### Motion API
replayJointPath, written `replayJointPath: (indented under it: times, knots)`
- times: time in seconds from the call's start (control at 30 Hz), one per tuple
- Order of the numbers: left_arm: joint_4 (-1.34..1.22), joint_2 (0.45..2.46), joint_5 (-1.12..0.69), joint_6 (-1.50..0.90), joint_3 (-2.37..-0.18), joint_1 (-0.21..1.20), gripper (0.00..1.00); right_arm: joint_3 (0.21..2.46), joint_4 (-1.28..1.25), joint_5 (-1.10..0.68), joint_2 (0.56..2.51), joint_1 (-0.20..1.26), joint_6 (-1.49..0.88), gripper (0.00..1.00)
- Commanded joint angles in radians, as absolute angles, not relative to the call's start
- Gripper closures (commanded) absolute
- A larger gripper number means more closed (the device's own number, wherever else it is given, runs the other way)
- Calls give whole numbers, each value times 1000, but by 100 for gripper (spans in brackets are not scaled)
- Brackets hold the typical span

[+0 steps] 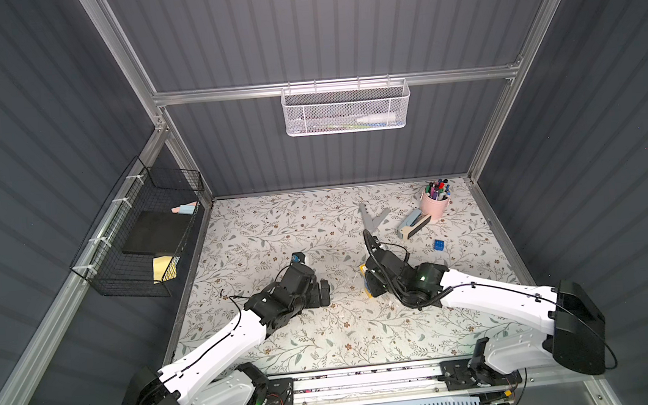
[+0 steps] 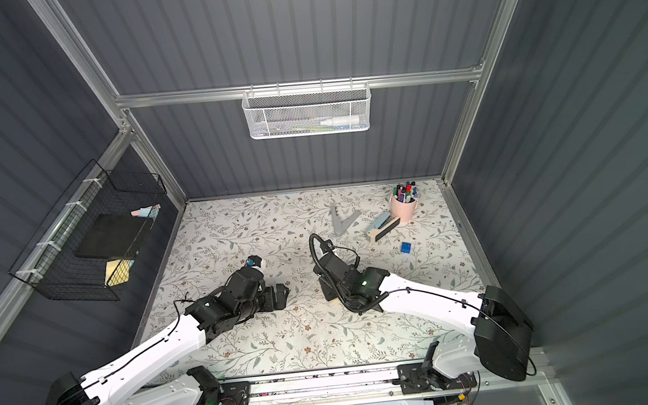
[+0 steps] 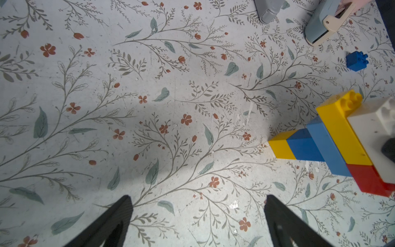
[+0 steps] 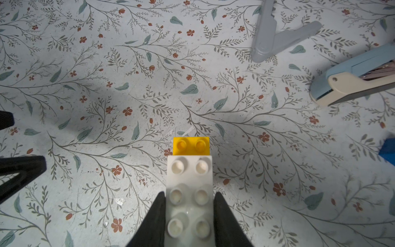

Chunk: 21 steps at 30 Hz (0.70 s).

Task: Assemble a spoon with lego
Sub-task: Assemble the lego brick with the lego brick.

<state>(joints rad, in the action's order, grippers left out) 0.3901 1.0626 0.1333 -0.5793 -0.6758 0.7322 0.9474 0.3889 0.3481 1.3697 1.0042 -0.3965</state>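
Left wrist view: spoon (image 3: 333, 136) head cut off by the frame edge, its white brick part-covered by a dark blur. Both top views: right hand (image 4: 189, 193) and its arm hide nearly all of the spoon, only yellow slivers and a bit of blue show. Right wrist view: blue brick (image 4: 388, 149), stapler (image 4: 352, 83) and grey V-piece (image 4: 275, 40) clipped at the edges. Contents of white basket (image 1: 307, 110) too blurred to name.

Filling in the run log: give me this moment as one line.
left gripper: open, empty | right gripper: shut on spoon at white brick | blue brick: loose, apart from spoon
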Motion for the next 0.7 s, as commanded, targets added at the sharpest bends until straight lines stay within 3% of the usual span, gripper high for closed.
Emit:
replayJointPath:
  times: [0.0,0.67]
  knots:
    - [371,1040,128,-569,-661,730,1,924,571,303,1418,1015,-405,92]
    - [370,1042,124,-564,-665,730,1,1018,586,344,1413,1013,-359,64]
